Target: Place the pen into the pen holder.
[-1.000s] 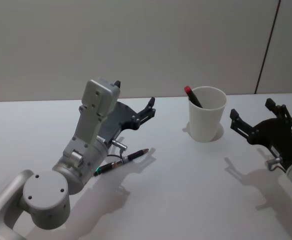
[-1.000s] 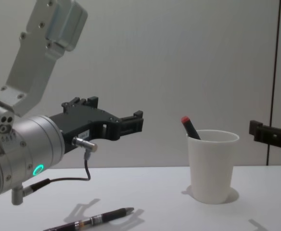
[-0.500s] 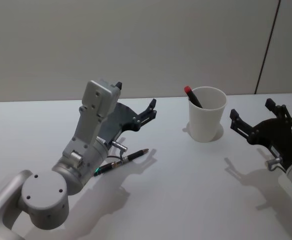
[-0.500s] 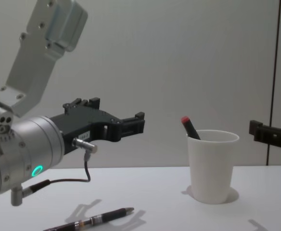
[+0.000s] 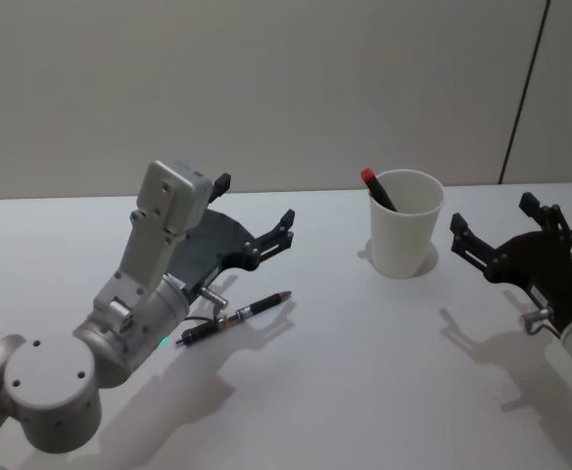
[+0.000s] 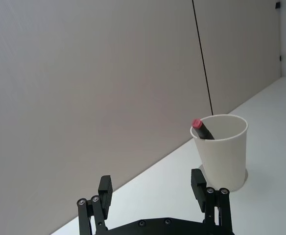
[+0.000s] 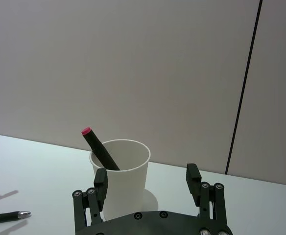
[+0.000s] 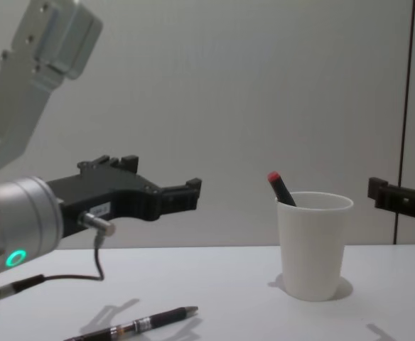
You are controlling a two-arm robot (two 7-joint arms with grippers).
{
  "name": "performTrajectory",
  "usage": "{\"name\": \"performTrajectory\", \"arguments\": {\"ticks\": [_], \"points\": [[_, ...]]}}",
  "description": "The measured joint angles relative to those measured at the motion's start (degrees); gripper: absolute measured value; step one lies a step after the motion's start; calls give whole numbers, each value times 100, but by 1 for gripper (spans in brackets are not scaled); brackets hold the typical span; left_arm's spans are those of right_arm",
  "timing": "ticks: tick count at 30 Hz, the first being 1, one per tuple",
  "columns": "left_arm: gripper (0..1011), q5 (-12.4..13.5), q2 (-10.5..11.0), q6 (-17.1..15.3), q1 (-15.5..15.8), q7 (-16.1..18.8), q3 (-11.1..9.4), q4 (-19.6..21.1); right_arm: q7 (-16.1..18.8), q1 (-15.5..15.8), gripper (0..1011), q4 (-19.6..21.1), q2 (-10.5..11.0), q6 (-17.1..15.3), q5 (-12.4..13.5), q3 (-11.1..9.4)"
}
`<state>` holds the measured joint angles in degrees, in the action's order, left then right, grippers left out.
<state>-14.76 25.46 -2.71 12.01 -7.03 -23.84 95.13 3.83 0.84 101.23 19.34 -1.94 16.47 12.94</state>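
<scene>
A dark pen with a metal tip lies flat on the white table, also in the chest view and the right wrist view. My left gripper hangs open and empty above it and slightly behind it, pointing toward the cup. The pen holder, a white paper cup, stands upright at the back right. A black marker with a red cap leans inside it. My right gripper is open and empty to the right of the cup.
The white table has free room in the middle and at the front. A plain grey wall stands behind it, with a dark vertical seam at the right.
My left arm has drawn back to the left and sunk a little, so its gripper is farther from the cup. The pen, the cup and the right gripper have stayed put.
</scene>
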Motion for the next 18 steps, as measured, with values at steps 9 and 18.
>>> {"name": "performTrajectory", "arguments": {"ticks": [9, 18], "points": [[1001, -261, 258, -313, -79, -350, 154, 105, -1, 0, 1002, 0, 0, 0, 0, 0], [1001, -504, 497, -709, -103, -761, 304, 161, -1, 0, 1002, 0, 0, 0, 0, 0]]}}
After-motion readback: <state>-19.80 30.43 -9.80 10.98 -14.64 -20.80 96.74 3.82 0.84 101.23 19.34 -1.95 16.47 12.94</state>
